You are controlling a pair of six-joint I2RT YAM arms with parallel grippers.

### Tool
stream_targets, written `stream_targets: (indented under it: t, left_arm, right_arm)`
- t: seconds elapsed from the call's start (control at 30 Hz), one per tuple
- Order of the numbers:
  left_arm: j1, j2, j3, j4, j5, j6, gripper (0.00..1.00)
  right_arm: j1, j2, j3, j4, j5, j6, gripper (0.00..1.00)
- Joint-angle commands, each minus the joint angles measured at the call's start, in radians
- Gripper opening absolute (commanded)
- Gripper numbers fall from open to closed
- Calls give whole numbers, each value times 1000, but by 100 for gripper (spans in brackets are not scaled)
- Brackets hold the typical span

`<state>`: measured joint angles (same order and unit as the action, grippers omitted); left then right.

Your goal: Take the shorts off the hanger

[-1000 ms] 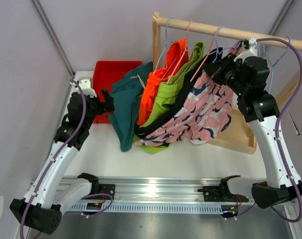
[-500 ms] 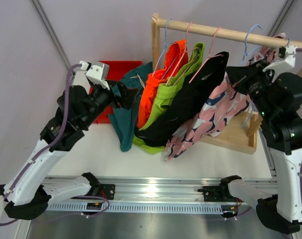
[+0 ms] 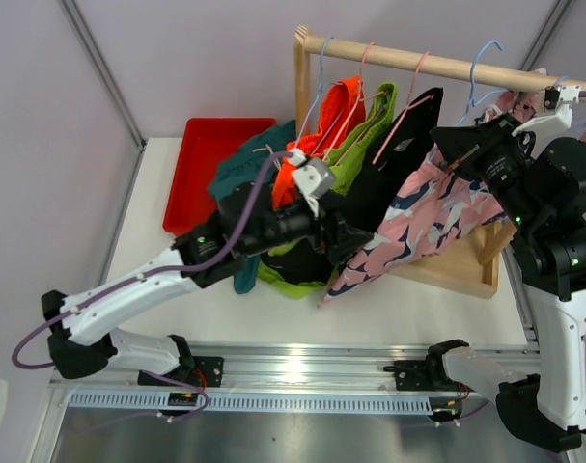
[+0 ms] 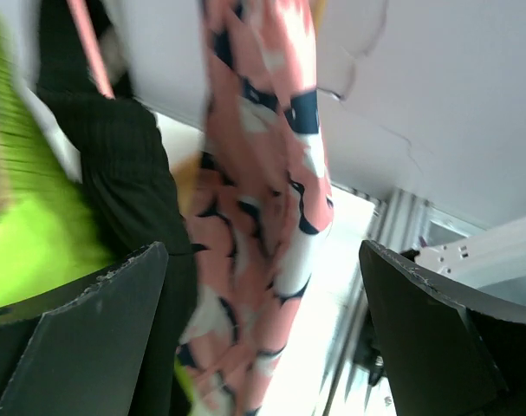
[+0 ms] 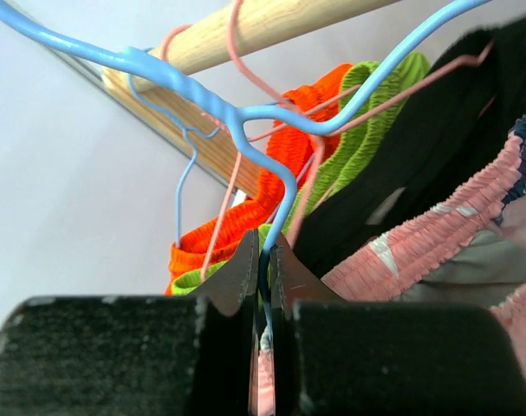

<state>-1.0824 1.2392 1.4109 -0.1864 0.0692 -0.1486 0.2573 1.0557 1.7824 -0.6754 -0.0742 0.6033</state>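
Four pairs of shorts hang from the wooden rail (image 3: pixel 418 58): orange (image 3: pixel 312 145), lime green (image 3: pixel 355 154), black (image 3: pixel 399 164) and pink patterned (image 3: pixel 423 222); a dark teal pair lies on the table. My right gripper (image 3: pixel 471 145) is shut on one arm of the blue hanger (image 5: pixel 245 121) that carries the pink shorts (image 5: pixel 436 243), just below the rail. My left gripper (image 3: pixel 353 243) is open at the lower hem of the pink shorts. In the left wrist view the pink fabric (image 4: pixel 263 173) hangs between the spread fingers (image 4: pixel 72 329), not gripped.
A red tray (image 3: pixel 215 145) lies at the back left. The rack's upright post (image 3: pixel 302 87) and wooden base (image 3: pixel 457 270) stand at the right. A metal rail (image 3: pixel 302 371) runs along the near edge. Pink hangers (image 3: pixel 413 82) carry the lime green and black shorts, a blue one the orange pair.
My left arm swung from beside the red tray across to the pink shorts' hem. My right gripper drew the blue hanger and pink shorts rightward, away from the black pair.
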Motion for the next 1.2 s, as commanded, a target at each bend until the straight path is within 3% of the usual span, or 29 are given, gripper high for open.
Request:
stream_targets:
  t: [0.0, 0.23, 0.53, 1.0, 1.17]
  left_arm:
    - [-24, 58, -10, 179, 61, -54, 99]
    - [-40, 181, 57, 252, 34, -74, 99]
    - [-68, 183, 72, 262, -23, -72, 98]
    - [-269, 92, 111, 130, -363, 78, 99]
    - [-313, 82, 140, 119, -408, 112, 98]
  right_arm:
    - [-1, -26, 74, 93, -65, 9, 0]
    - [0, -63, 86, 73, -99, 30, 0]
    - [0, -91, 57, 73, -145, 68, 0]
    - [-1, -105, 60, 96, -196, 118, 0]
    - [-1, -85, 103, 83, -193, 113, 0]
